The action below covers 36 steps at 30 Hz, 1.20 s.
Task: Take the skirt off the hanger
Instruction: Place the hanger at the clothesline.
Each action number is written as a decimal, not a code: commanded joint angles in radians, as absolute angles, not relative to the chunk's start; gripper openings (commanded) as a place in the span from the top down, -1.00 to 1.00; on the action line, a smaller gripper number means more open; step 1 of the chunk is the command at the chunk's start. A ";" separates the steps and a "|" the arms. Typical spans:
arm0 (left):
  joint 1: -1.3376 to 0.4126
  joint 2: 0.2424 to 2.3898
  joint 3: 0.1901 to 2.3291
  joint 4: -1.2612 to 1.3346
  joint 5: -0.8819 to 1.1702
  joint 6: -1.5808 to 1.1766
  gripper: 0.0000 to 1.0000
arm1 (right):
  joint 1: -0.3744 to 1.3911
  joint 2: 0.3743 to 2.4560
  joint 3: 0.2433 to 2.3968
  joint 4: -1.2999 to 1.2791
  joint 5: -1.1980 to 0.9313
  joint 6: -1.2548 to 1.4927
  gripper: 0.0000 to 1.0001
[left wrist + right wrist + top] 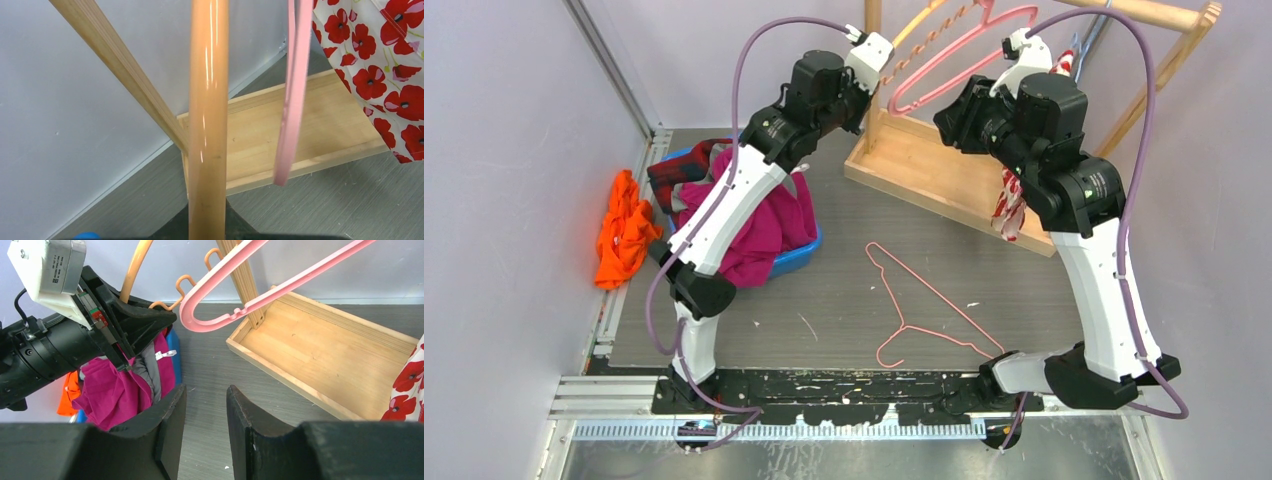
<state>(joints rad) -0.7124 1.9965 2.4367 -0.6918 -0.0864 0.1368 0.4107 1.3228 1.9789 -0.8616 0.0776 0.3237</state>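
The white skirt with red poppies [1008, 205] hangs at the wooden rack, partly behind my right arm; it also shows in the left wrist view [385, 75] and the right wrist view [407, 387]. Its hanger is hidden. My left gripper [871, 88] is shut on an orange hanger [207, 125], whose bar runs through the jaws; the right wrist view shows this grip [145, 312]. A pink plastic hanger [954, 60] hangs empty beside it. My right gripper [205, 395] is open and empty, above the table left of the skirt.
The wooden rack's tray base [924, 165] stands at the back. A blue basin with magenta clothes [764, 230] sits under my left arm. An orange cloth [624, 225] lies at the left. A thin pink wire hanger [924, 310] lies on the table.
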 commanded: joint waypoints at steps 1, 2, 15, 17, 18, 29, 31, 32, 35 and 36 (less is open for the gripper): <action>-0.712 1.994 2.516 -0.577 -0.098 0.155 1.00 | 0.415 1.308 1.979 -0.814 0.091 0.316 0.19; -0.706 2.013 2.533 -0.572 -0.098 0.153 1.00 | 0.414 1.307 1.981 -0.814 0.093 0.316 0.19; -0.671 2.183 2.629 -0.484 -0.043 0.116 1.00 | 0.415 1.295 1.998 -0.825 0.132 0.291 0.19; -0.665 2.196 2.622 -0.483 -0.024 0.106 1.00 | 0.415 1.295 1.995 -0.828 0.136 0.289 0.19; -0.666 2.201 2.618 -0.481 -0.017 0.101 1.00 | 0.415 1.296 1.994 -0.828 0.138 0.287 0.19; -0.624 2.290 2.759 -0.396 0.014 0.035 1.00 | 0.414 1.308 2.013 -0.837 0.143 0.284 0.21; -0.621 2.317 2.761 -0.382 0.024 0.016 1.00 | 0.414 1.309 2.011 -0.840 0.148 0.281 0.21; -0.621 2.323 2.761 -0.377 0.032 0.005 1.00 | 0.414 1.309 2.013 -0.842 0.150 0.280 0.21; -0.623 2.334 2.756 -0.374 0.051 -0.014 1.00 | 0.414 1.305 2.012 -0.844 0.157 0.274 0.21; -0.624 2.336 2.749 -0.375 0.054 -0.018 1.00 | 0.415 1.302 2.010 -0.845 0.161 0.273 0.21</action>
